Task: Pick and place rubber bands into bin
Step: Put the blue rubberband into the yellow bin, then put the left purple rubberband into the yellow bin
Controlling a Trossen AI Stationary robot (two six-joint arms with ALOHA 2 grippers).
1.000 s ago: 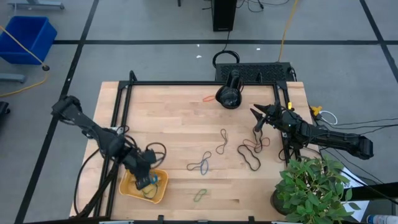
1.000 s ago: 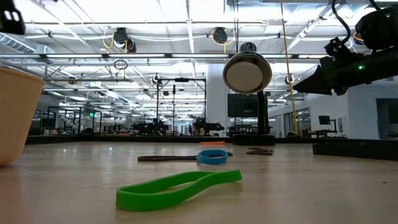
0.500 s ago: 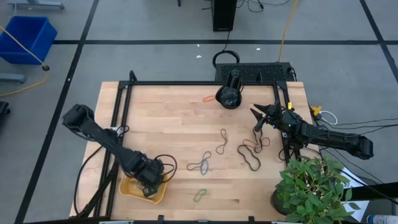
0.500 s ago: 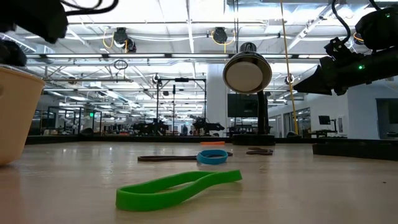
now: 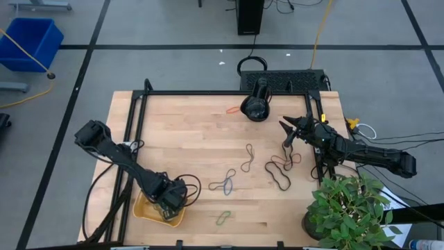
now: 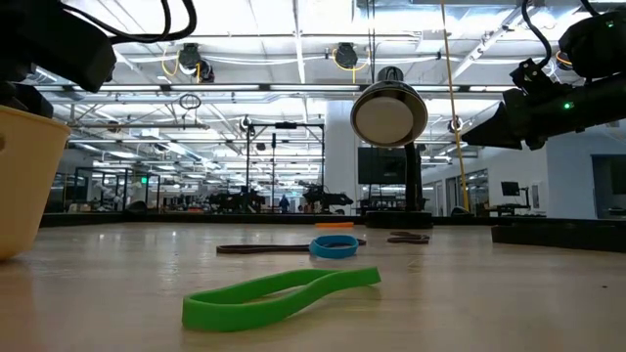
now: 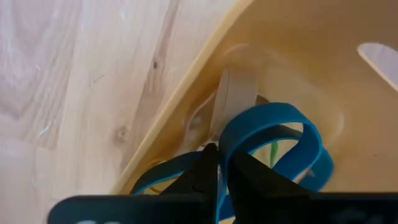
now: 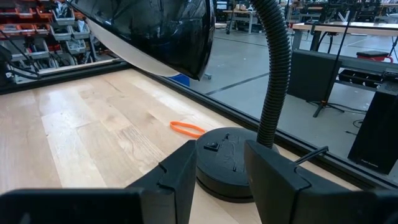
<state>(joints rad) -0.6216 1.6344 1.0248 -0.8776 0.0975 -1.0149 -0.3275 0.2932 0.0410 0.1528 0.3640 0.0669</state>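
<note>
The orange-yellow bin (image 5: 147, 212) stands at the table's near left corner; it also shows in the low view (image 6: 20, 176). My left gripper (image 5: 168, 203) is down inside it, shut on a blue rubber band (image 7: 273, 134). Other bands lie in the bin under it. On the table lie a green band (image 5: 223, 218), a blue and a dark band (image 5: 223, 184), and brown and black bands (image 5: 281, 170). An orange band (image 5: 232, 110) lies near the lamp. My right gripper (image 5: 288, 132) is open and empty above the table's far right. My left gripper pinches one strand of the blue band's loop (image 7: 225, 142) between its two fingers. The fingers point down into the bin beside its wall (image 7: 180, 106). The rest of the loop lies curled in the bin's corner on the other bands.
A black desk lamp (image 5: 257, 104) stands at the far middle, close to my right gripper; its head (image 6: 388, 114) shows in the low view. A potted plant (image 5: 347, 208) stands at the near right corner. A black frame rail (image 5: 135, 132) runs along the table's left and far sides.
My left gripper has gone down into the bin with the blue band, shifting slightly toward the table's right and near edge, and its arm has leaned in over the table's left side. The band has come down from above the bin and now lies inside it.
</note>
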